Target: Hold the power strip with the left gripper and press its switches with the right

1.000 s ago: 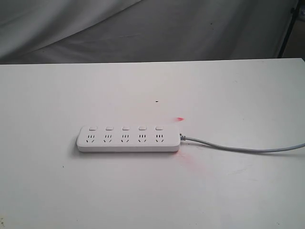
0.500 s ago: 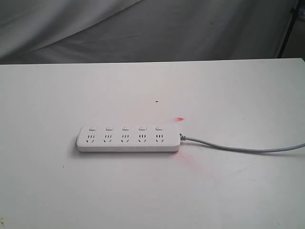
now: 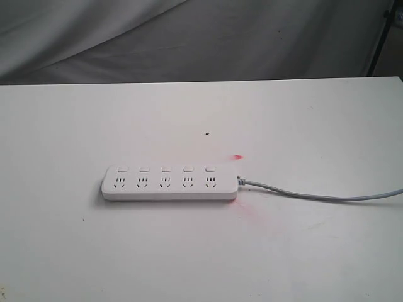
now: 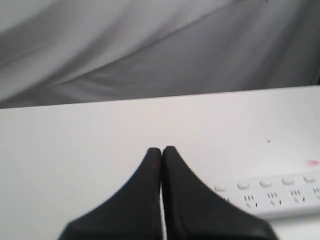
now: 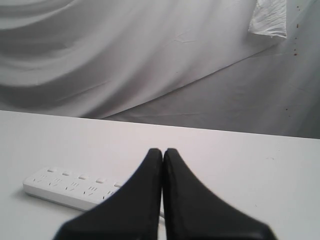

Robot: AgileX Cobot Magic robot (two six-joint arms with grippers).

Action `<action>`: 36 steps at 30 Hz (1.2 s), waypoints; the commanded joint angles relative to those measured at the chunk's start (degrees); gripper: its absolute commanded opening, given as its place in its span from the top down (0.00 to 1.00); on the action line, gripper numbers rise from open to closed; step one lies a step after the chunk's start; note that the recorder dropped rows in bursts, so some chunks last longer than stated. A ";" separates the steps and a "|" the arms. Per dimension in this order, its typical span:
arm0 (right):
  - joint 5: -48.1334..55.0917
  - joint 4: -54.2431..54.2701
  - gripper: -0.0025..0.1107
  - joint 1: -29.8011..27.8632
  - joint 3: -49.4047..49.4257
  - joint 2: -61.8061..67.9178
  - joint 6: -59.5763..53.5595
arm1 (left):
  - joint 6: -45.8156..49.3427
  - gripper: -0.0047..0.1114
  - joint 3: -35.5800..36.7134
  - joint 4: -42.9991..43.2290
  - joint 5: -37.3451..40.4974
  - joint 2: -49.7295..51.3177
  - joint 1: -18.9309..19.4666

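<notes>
Exterior view has the power strip (image 3: 170, 183) lying flat on the white table (image 3: 189, 258), sockets up, with nothing touching it. The five switches (image 3: 165, 169) run in a row along the strip's far edge, one above each socket. The grey cable (image 3: 315, 194) leaves one end of the strip and trails away across the table. There's a small red glow (image 3: 237, 156) just beyond that cable end; I can't tell what's throwing it.

Neither arm shows up in that view, so you're well clear of the strip on both sides. Your left gripper (image 4: 161, 150) is clenched with its fingertips pressed together and nothing between them, and the strip sits ahead of it, apart. Same story for the right gripper (image 5: 163, 151): clenched, empty, and the strip is out in front with a gap.

So I'd say you're at the very first step, and the hold isn't made yet. Next up, the left has to get onto the strip, and you'll probably want those jaws apart before you come down. Grab it where you don't cover the switches. The right can likely stay clenched, since a closed tip makes a decent poker. Just don't press before the hold is on, because that strip looks light enough to skate.
</notes>
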 commanded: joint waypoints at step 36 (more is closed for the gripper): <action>0.08 -0.01 0.98 -0.44 0.23 -0.38 0.01 | 90.86 0.95 -22.38 -22.63 15.14 70.44 -0.56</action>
